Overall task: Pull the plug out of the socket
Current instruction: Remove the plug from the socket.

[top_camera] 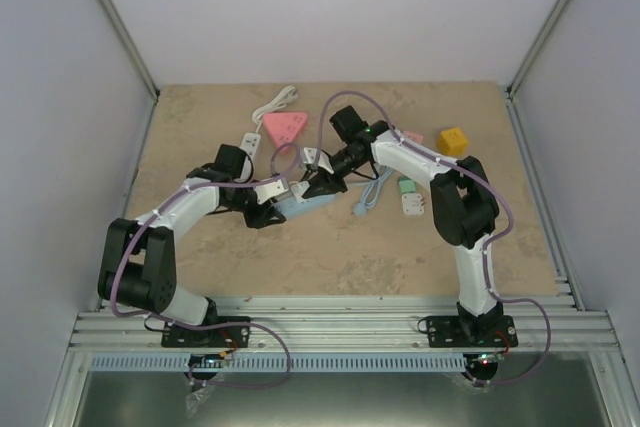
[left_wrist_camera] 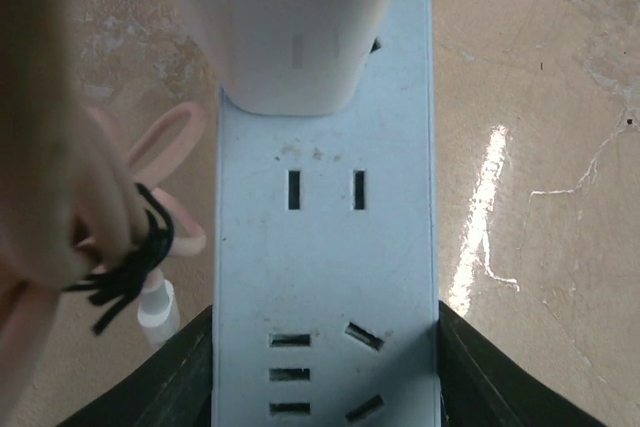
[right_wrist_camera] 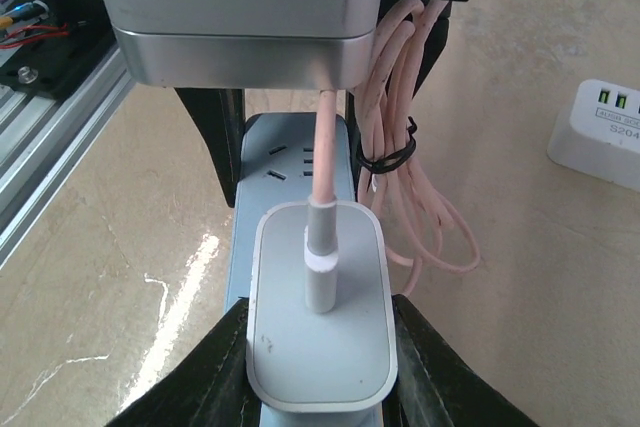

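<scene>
1. Table (top_camera: 330,257): beige stone-look top, walled on 3 sides. Both arms are bolted at the near edge.
2. Left arm (top_camera: 180,212): reaches in toward centre. The left gripper (left_wrist_camera: 325,387) is clamped on the power strip (left_wrist_camera: 325,277), with 1 finger on each long edge, jaws narrow.
3. Right arm (top_camera: 460,207): bends in from the right. The right gripper (right_wrist_camera: 320,387) is clamped on the plug (right_wrist_camera: 290,347), with 1 finger per side, jaws narrow.
4. Power strip: light blue, approx. mid-table between the 2 grippers. 2 outlet groups show bare on its face in the left wrist view.
5. Plug: white rounded adapter block, seated against the strip face near the middle of the strip.
6. Pink cable (right_wrist_camera: 420,217): runs out of the plug's back, coiled beside the strip and bundled with a black tie (right_wrist_camera: 385,159).
7. Misc. items at the rear of the table, apart from the strip: pink triangular socket block (top_camera: 285,127), white cord (top_camera: 275,104), yellow cube (top_camera: 453,140), 2 small adapters (top_camera: 408,187).
</scene>
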`<state>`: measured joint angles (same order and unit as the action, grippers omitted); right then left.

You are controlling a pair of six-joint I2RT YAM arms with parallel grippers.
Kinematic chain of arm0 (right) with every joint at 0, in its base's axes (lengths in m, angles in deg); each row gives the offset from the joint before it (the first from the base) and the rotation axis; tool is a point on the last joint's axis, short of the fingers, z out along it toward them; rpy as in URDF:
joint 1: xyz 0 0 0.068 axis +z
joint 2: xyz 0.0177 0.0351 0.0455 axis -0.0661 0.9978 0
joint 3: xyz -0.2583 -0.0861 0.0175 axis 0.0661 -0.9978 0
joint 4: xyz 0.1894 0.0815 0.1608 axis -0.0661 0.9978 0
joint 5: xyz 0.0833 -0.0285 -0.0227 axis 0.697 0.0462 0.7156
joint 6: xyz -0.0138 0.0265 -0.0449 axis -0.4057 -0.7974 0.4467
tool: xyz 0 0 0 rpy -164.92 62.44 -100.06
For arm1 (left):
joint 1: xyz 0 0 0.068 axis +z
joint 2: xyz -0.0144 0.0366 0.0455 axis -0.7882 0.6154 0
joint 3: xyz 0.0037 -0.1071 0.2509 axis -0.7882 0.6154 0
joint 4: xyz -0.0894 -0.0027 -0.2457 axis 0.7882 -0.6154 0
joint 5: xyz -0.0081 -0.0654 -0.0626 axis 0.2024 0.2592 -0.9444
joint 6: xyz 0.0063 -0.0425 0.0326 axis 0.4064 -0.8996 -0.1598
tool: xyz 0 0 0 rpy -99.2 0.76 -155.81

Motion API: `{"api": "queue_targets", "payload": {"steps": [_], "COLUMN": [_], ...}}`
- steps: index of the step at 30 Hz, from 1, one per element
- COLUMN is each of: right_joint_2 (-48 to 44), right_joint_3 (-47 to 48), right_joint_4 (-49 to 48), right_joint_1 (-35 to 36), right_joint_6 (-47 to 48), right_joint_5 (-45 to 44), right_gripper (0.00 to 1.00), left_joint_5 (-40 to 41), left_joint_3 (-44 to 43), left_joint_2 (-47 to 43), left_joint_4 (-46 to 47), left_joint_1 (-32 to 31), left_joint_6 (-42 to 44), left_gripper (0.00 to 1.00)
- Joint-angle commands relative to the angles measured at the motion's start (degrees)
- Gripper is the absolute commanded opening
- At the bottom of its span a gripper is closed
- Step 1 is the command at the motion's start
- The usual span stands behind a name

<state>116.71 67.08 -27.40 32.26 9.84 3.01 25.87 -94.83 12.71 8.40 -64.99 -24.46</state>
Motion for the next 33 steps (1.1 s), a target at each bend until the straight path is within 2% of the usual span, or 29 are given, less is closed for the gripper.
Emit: {"api": "queue_targets", "payload": {"steps": [1,14,26,33], "right_joint_2": [0.34,-0.16,3.27,4.97], "right_joint_3": [0.84,0.98,5.61,6.75], "right_joint_4": [1.36,-3.56,3.97,5.04], "right_joint_1": [-0.41,3.35,3.39,2.83], "right_joint_6": [0.96,-5.56,-2.81,-3.52], "right_joint_5": [3.75,-5.78,-0.16,0.41], "right_gripper": [0.01,0.01,0.01,0.01], "left_joint_5": [-3.67,-3.78,-3.25,-1.69], "left_joint_3": [-0.55,-0.58,-0.12,1.21], "left_joint_2": [-1.09,-0.82,-1.06,-2.36], "left_joint_4": [1.98,1.96,2.60,5.41], "left_joint_1": [0.26,0.32,0.32,0.32], "left_joint_6": [0.26,0.37,0.41,-0.99], "left_gripper": [0.00,0.00,0.00,0.00]}}
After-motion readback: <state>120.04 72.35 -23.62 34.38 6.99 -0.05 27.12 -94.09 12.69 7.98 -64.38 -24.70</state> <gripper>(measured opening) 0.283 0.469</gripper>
